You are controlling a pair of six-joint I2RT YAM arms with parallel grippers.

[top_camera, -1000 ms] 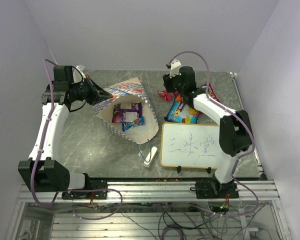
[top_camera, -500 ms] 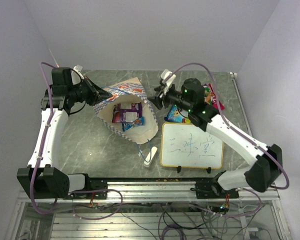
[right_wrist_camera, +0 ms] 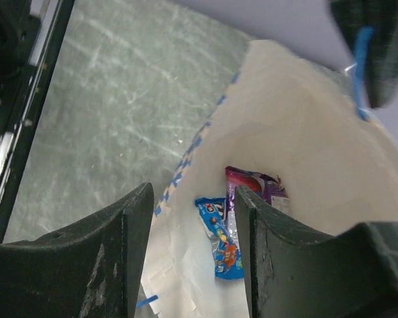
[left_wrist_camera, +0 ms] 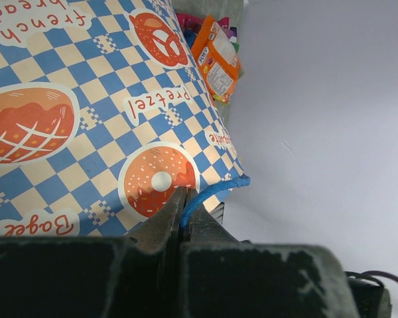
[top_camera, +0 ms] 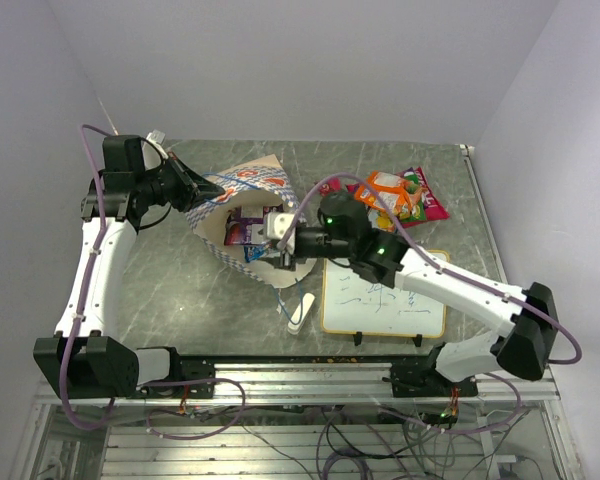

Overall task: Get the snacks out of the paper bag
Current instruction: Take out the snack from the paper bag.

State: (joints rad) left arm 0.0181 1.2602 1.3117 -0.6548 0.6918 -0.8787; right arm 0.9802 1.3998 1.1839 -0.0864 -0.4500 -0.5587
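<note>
The paper bag (top_camera: 248, 190) lies on its side with its mouth towards the front right. My left gripper (top_camera: 192, 190) is shut on its blue cord handle (left_wrist_camera: 212, 192) and holds the mouth open; its checkered outside (left_wrist_camera: 86, 112) fills the left wrist view. My right gripper (top_camera: 278, 246) is open and empty at the mouth. Between its fingers in the right wrist view (right_wrist_camera: 192, 199), a blue packet (right_wrist_camera: 224, 242) and a purple packet (right_wrist_camera: 255, 189) lie inside the bag. An orange packet (top_camera: 388, 192) and a pink-red packet (top_camera: 430, 205) lie on the table at the back right.
A framed whiteboard (top_camera: 385, 295) lies at the front right, under my right arm. A white eraser block (top_camera: 300, 312) lies just in front of the bag's mouth. The grey table (top_camera: 180, 290) ends at a metal rail at the front.
My right gripper has swung left from the packets at the back right to the bag's mouth. My left gripper has kept its hold on the cord handle.
</note>
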